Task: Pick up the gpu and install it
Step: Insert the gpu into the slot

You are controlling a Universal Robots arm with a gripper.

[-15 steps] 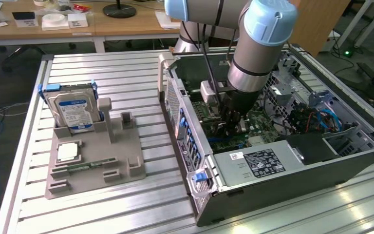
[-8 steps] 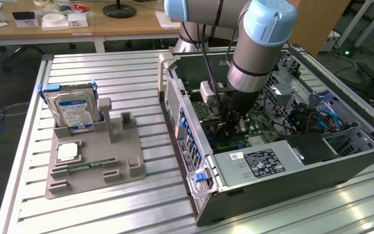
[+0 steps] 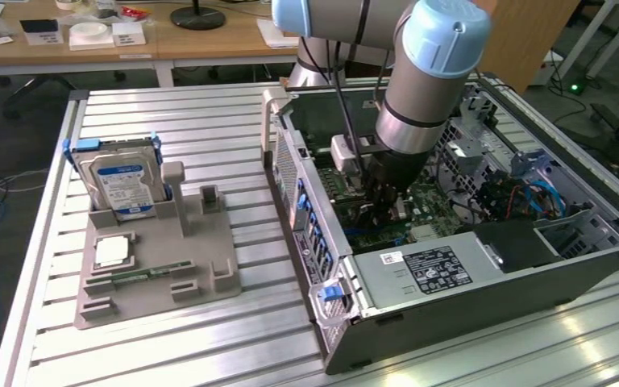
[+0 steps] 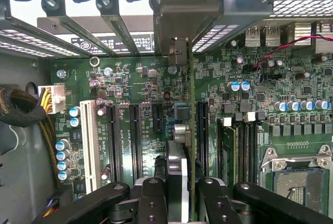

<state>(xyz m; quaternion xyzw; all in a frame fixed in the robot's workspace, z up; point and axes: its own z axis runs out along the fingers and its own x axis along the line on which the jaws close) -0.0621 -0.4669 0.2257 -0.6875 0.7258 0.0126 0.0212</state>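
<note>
Above the motherboard point(image 4: 130, 81), gripping the gpu point(image 4: 177, 174) edge-on in a closed hand point(image 4: 181, 198), over the long black slots point(image 4: 134, 140). Best to keep the card upright and square to its slot, pressing down evenly along its whole length, without tilting.

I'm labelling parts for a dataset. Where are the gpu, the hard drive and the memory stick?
gpu point(image 4: 177, 174): wrist view, its edge-on body.
hard drive point(image 3: 119, 182): exterior view, the blue label.
memory stick point(image 3: 146, 275): exterior view, middle of the green strip.
</note>
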